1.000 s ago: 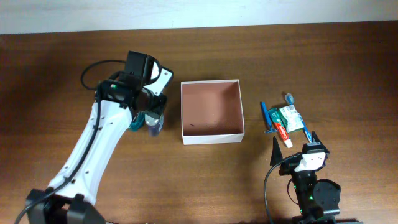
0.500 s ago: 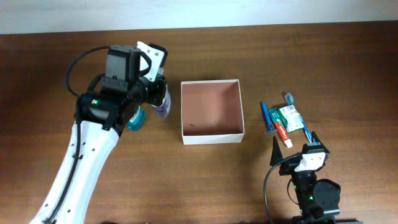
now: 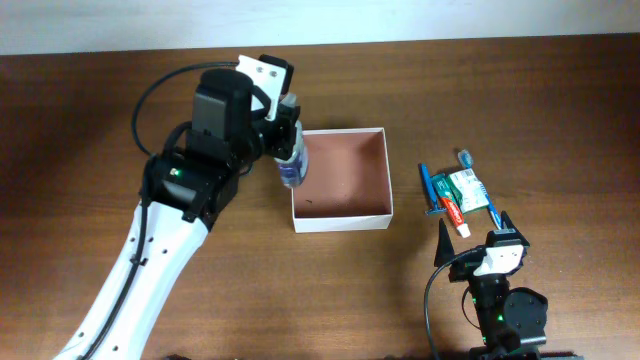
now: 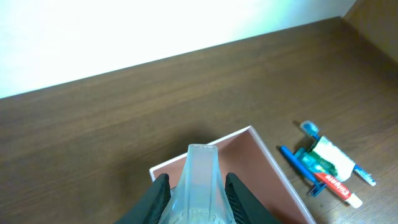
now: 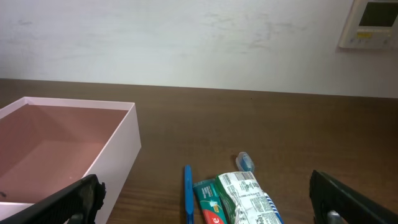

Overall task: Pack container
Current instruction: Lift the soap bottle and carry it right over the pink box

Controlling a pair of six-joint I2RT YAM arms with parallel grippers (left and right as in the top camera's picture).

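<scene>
The container [image 3: 340,222], a square shallow box with white walls and a reddish-brown inside, stands mid-table and holds nothing that I can see. My left gripper [image 3: 285,150] is shut on a small translucent bluish bottle [image 3: 291,165] and holds it in the air over the container's left wall. In the left wrist view the bottle [image 4: 200,180] sits between the fingers above the container's rim [image 4: 249,130]. My right gripper [image 3: 474,232] is open and empty, near the table's front edge, right of the container [image 5: 118,155].
A cluster of toiletries lies right of the container: a green packet [image 3: 463,185], a toothpaste tube [image 3: 452,212], a blue razor [image 3: 428,188] and a blue toothbrush [image 3: 478,190]. They also show in the right wrist view [image 5: 239,196]. The left arm hides the table left of the container.
My left gripper has lifted the bottle from the table left of the container and carried it rightward to over the left wall. The right arm has not moved.
</scene>
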